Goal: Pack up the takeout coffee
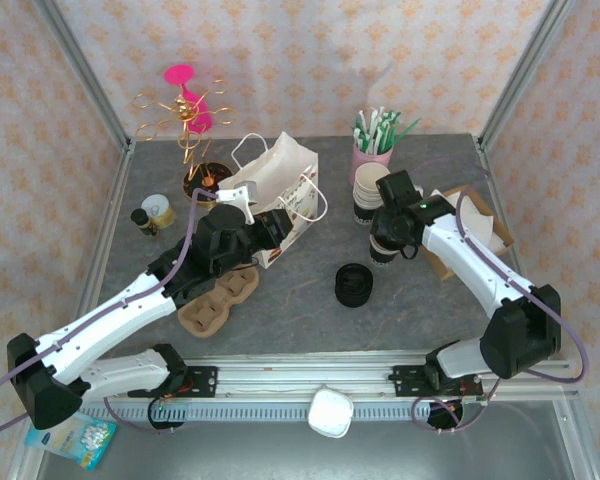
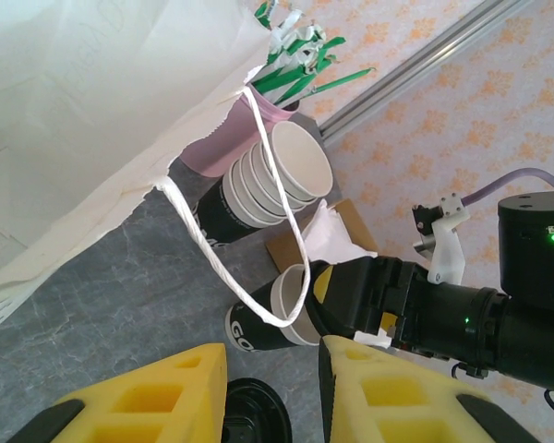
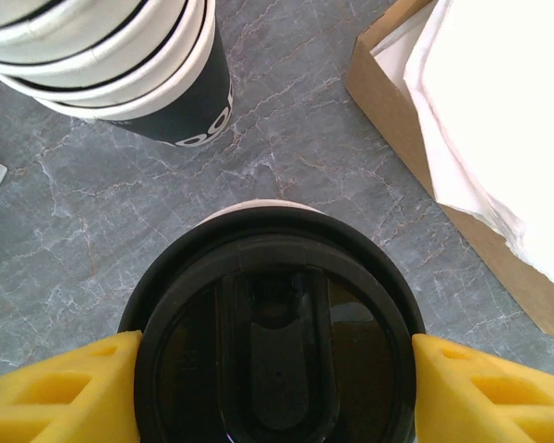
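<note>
Top external: the coffee cup [image 1: 382, 254] stands upright on the desk [image 1: 300, 325] right of centre, just in front of the stack of cups [image 1: 366, 192], with the right pincer [image 1: 385, 236] directly over it. A low pile of lids [image 1: 353, 285] lies near its left. Farther left, the left pincer [image 1: 270, 228] sits at the side of the white paper bag [image 1: 280, 172], and a cardboard carrier [image 1: 218, 298] lies below that arm. Left wrist: this pincer's yellow fingers [image 2: 388, 392] stand partly apart with only desk and lids showing between them, so it is open and holds nothing. The bag's string handle [image 2: 212, 258] loops down in front of the cup. Right wrist: the black lid [image 3: 275, 277] is clamped on both sides by the yellow fingers [image 3: 65, 388]. A sliver of cream rim shows past the lid's far edge, so I cannot tell whether it is fully seated. The cup is probably light, with a thin paper wall that dents under pressure, while the plastic lid is stiff and smooth. A lid-only hold could pull the lid free, so a gentle grip on the wall just under the rim, kept upright, seems safer.
</note>
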